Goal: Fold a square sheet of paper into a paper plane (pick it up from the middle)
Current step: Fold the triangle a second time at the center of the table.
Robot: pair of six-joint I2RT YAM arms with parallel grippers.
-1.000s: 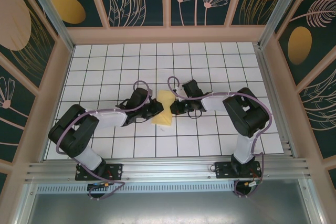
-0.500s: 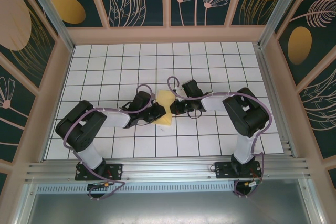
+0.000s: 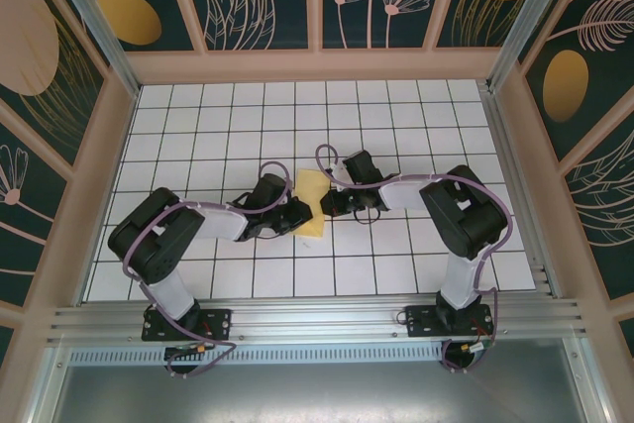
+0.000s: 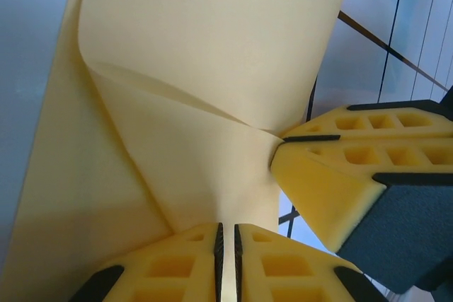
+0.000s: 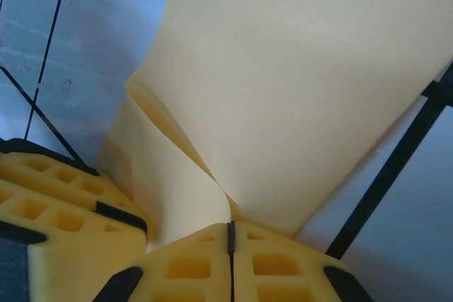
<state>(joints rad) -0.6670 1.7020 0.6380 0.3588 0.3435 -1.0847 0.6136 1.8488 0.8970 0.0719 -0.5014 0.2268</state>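
The square sheet of paper (image 3: pixel 311 197), already creased into a narrower shape, lies on the bench (image 3: pixel 198 126) with its long axis running from the near side to the far side and leaning only slightly. Both arms meet at it. The left gripper (image 3: pixel 295 215) comes in against the sheet's left edge toward its near end. The right gripper (image 3: pixel 331 203) comes in against the sheet's right edge, a little farther along its length.

Neither arm is nearer, since each is in contact with the paper, and the two sets of fingertips stand just beside one another across the sheet's near portion.

In the left wrist view the left gripper's jaws are drawn narrow, with a clear gap between them over the paper, so it does not appear to be pinching the sheet. In the right wrist view the right gripper's jaws are pressed together on a curled layer of the same sheet.

A raised fold runs across the paper from the sheet's left side toward the right gripper's tips, and the layers there are lifted rather than flat.

The coming move probably turns on this opposed placement. With one gripper on each side of the long axis, the fold can be laid down along that axis only if both grippers stay level with each other. If one pulls ahead, the crease would likely skew or the thin paper could tear.
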